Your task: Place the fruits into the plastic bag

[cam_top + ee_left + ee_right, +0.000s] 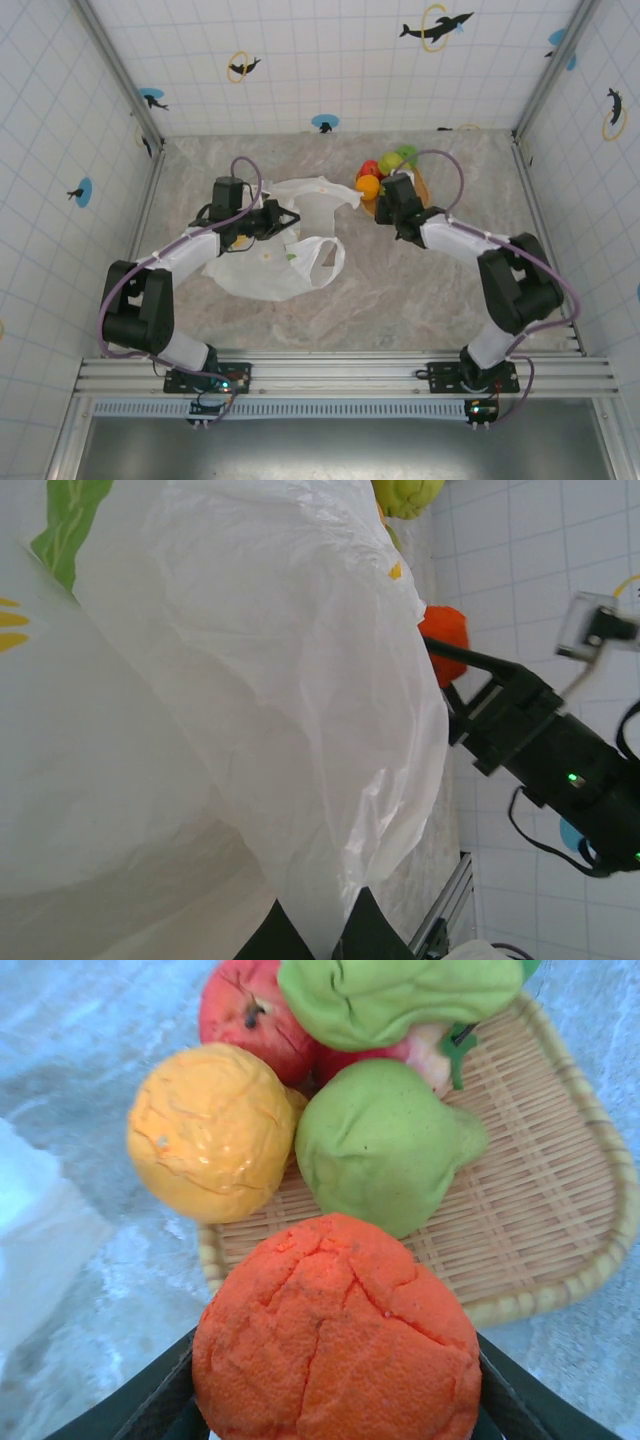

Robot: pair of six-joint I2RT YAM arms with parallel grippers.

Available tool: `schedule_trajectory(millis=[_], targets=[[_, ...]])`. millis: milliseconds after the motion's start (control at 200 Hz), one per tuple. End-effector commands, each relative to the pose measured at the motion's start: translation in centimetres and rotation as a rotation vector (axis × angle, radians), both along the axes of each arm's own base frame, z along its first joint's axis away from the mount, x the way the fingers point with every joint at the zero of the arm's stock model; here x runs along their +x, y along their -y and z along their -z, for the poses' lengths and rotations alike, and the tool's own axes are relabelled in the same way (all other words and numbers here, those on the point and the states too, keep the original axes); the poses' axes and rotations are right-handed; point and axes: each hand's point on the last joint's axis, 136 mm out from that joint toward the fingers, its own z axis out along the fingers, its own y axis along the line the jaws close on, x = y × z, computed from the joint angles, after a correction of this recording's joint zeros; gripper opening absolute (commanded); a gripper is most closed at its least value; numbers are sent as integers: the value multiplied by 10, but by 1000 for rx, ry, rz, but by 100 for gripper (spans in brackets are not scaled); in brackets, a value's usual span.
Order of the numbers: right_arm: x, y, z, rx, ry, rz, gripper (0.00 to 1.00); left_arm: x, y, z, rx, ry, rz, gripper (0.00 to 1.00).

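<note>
One red-orange orange is sitting between the fingers of the right gripper. The jaws are standing partly apart and pressing against both of its sides, so the fruit is filling the gap between them at the near rim of a woven tray. Behind it on the tray, the other fruits are crowding together: a yellow-orange orange is resting against a green pear, a red apple is lying behind those two, and a second green fruit is lying on top at the back. Left of the tray, the plastic bag is lying crumpled on the marbled table, with its upper corner reaching close to the fruits and a loop handle showing at its right side. The left gripper is pinching the bag's thin white film, its jaws closed tight on a fold. In the left wrist view the film is billowing upward from that pinch, a green and yellow print is showing at the upper left, and the orange is showing at the tip of the right gripper beyond the bag's edge.
</note>
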Motion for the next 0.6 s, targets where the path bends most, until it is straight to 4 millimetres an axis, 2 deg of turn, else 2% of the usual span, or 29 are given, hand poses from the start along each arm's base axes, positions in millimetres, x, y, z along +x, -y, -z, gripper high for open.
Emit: schedule_trajectory(millis=[0, 90, 175, 385, 595], targets=[[-13, 5, -24, 51, 57, -44, 55, -2, 0, -1, -18, 7, 8, 0], [-30, 6, -34, 94, 77, -104, 55, -2, 2, -4, -31, 12, 14, 0], [-48, -2, -38, 163, 80, -188, 54, -1, 3, -6, -42, 18, 14, 0], [-93, -55, -44, 398, 98, -440, 53, -3, 6, -18, -86, 38, 25, 0], [-107, -94, -49, 410, 108, -564, 52, -16, 25, -40, -131, 75, 101, 0]])
